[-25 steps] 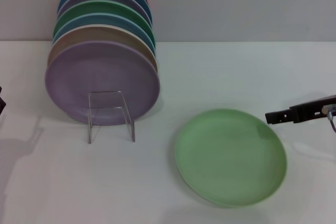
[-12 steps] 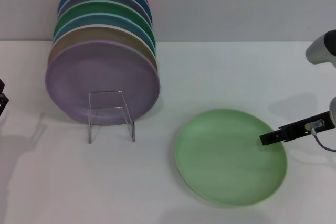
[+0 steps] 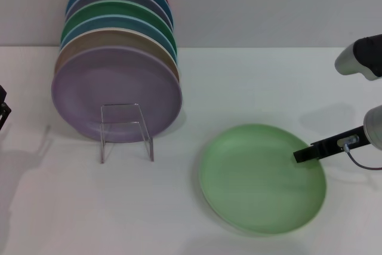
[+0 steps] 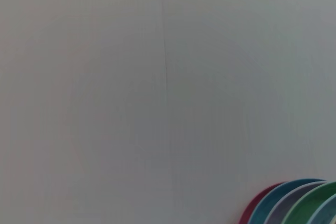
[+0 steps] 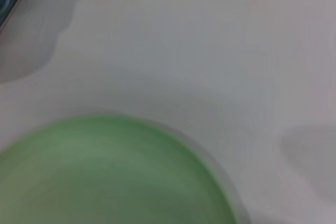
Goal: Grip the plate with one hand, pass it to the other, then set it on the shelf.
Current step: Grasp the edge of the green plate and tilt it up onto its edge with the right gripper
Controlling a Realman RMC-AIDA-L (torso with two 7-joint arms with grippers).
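The mint-green plate (image 3: 261, 177) lies flat on the white table at the right front; it also fills the lower part of the right wrist view (image 5: 105, 174). My right gripper (image 3: 301, 154) reaches in from the right on its light grey wrist. Its thin black fingers lie low over the plate's right rim, with the small wire loop behind them. My left gripper (image 3: 3, 110) shows only as a dark sliver at the left edge, far from the plate. The wire shelf (image 3: 125, 129) stands at the left, its U-shaped front frame free.
A row of upright plates stands behind the shelf's front frame, with a lavender plate (image 3: 116, 91) foremost and a darker green plate (image 3: 119, 13) further back. Their tops show in the left wrist view (image 4: 294, 203). A grey wall lies behind the table.
My right gripper has come down over the plate's right rim, and its grey wrist has come into view. The plate has not moved.
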